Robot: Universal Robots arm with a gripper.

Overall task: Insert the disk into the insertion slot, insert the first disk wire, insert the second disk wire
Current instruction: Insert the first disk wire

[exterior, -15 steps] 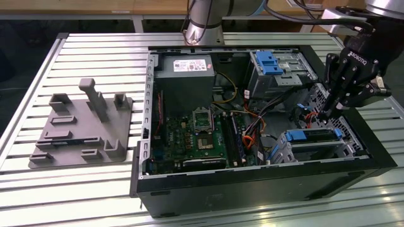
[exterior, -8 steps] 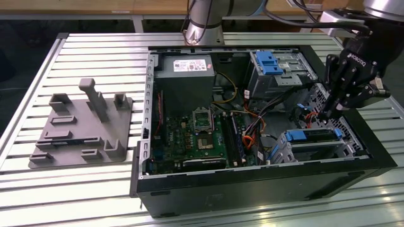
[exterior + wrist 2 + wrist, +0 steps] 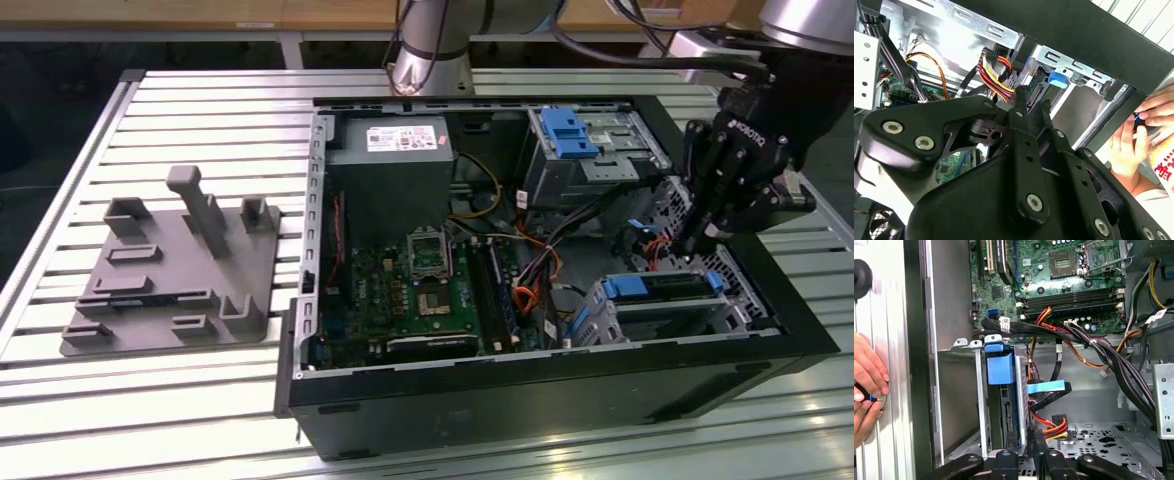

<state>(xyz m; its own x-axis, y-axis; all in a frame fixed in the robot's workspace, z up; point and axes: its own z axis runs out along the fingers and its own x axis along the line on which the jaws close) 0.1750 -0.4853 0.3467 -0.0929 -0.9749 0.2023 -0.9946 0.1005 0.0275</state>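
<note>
An open computer case [image 3: 534, 385] lies on its side on a slatted table [image 3: 200, 100]. The disk [image 3: 661, 287] sits inside the insertion slot [image 3: 627, 322], a small grey cage of perforated sheet metal. It looks fully seated, so that step reads as done.

In the first wrist view the disk shows as a bright blue plastic carrier with a squared handle at the slot's mouth. A thin dark edge of the drive runs down between the slot's walls. Its label is hidden.

The gripper [image 3: 697, 238] hangs just above the slot. It is partly closed, but whether it is pinching anything cannot be told.

A power wire bundle [image 3: 1054, 426] of red, yellow and orange strands lies just beside the slot. A flat cable [image 3: 1046, 386] with a blue tab hangs near the slot. Whether either is plugged in cannot be told.

A person's hand [image 3: 866, 385] rests outside the case wall, well apart from the slot.

The disk is likely dense, rigid and sensitive to knocks, so the blue handle is the place to hold it. The wires are probably springy and best taken by their hard connector ends.
</note>
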